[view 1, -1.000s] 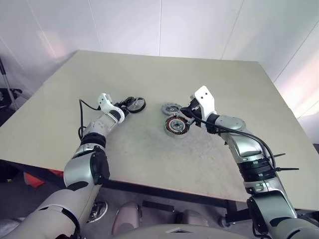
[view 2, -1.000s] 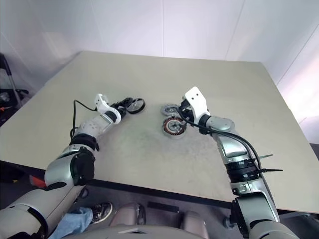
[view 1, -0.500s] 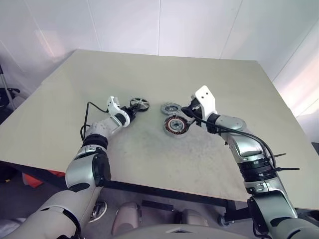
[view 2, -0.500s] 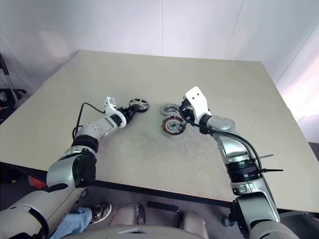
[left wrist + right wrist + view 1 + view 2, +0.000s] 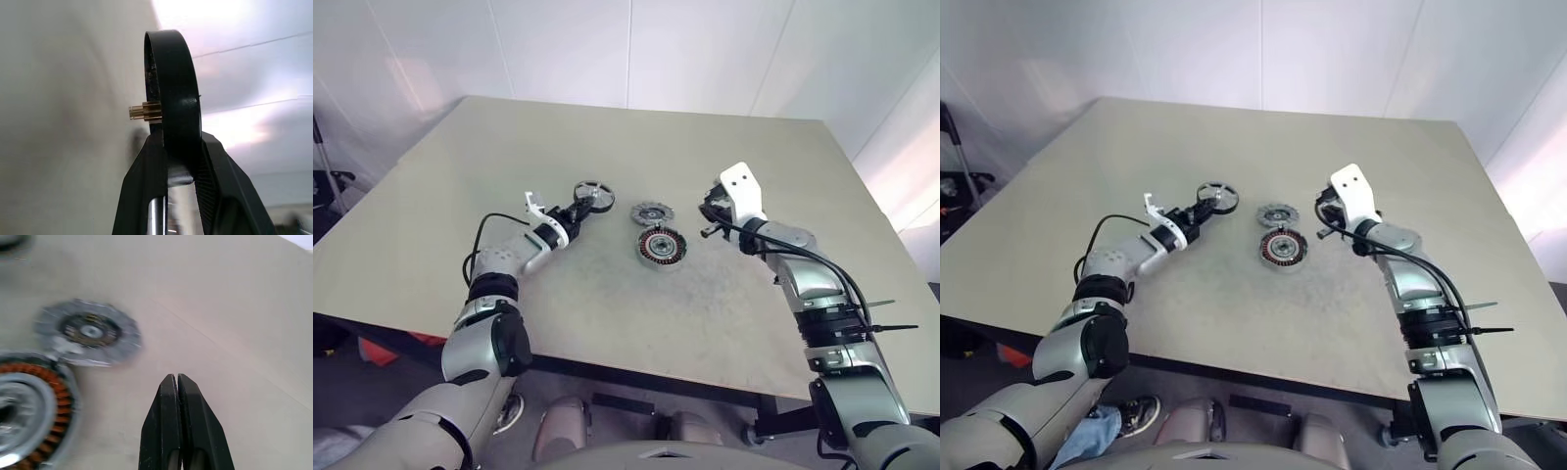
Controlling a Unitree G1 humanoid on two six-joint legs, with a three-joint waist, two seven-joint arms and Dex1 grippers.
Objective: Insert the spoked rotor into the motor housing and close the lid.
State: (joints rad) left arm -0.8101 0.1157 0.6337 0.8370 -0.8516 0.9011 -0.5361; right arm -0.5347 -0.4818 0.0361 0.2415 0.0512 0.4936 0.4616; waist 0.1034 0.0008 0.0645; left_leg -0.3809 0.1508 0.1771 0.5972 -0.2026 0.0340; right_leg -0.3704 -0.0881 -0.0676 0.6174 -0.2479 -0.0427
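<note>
Done: the rotor (image 5: 594, 196) is picked up; nothing is fitted yet.
Left to do: carry the rotor over the housing (image 5: 662, 246), seat it on the silver centre, then put the lid (image 5: 651, 212) on top.
Left gripper (image 5: 579, 208): narrow, its two fingers pinching the rotor's dark rim. The wheel is held roughly level, a small brass pinion sticking out of its hub.
Rotor's place: at 10 o'clock from the housing, near it but apart, and apparently clear of the table (image 5: 607, 313).
Right gripper (image 5: 707, 223): fingers pressed together, holding nothing, at 2 o'clock from the housing and just clear of it.
Housing: flat on the table, open, copper windings showing.
Lid: at 12 o'clock from the housing, right against its rim.
</note>
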